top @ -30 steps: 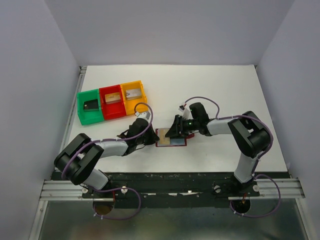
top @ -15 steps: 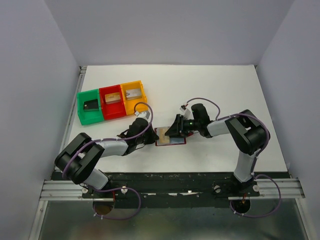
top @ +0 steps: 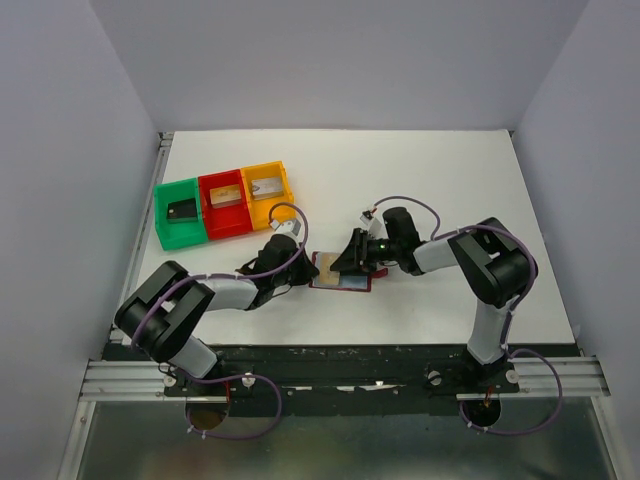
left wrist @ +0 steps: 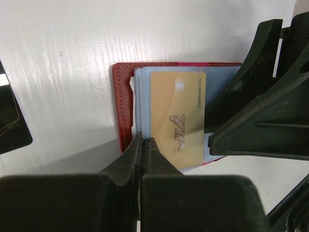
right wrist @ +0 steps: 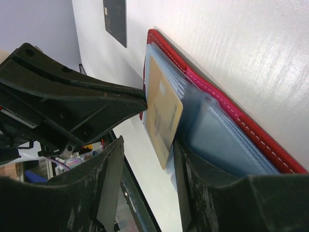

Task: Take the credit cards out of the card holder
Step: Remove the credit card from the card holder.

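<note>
Top view: card holder point(top: 342, 274) lies open between both my arms.
Left wrist: left gripper point(left wrist: 143, 142) jaws together, tips pinning the holder's edge. Gold card point(left wrist: 177, 123) lies within the holder.
Right wrist: right gripper point(right wrist: 147, 142) jaws apart, straddling that card.
Step looks like extraction. Next: close, draw it free.

A white surface point(top: 450, 180) is enclosed at the back and on both sides by plain pale lilac walls point(top: 340, 60). Toward its far left corner, three small open plastic trays stand touching in a slightly slanted row: a green tray point(top: 182, 241), a red tray point(top: 229, 230) and a yellow tray point(top: 272, 218). A metal rail point(top: 340, 380) runs along the near edge.
</note>
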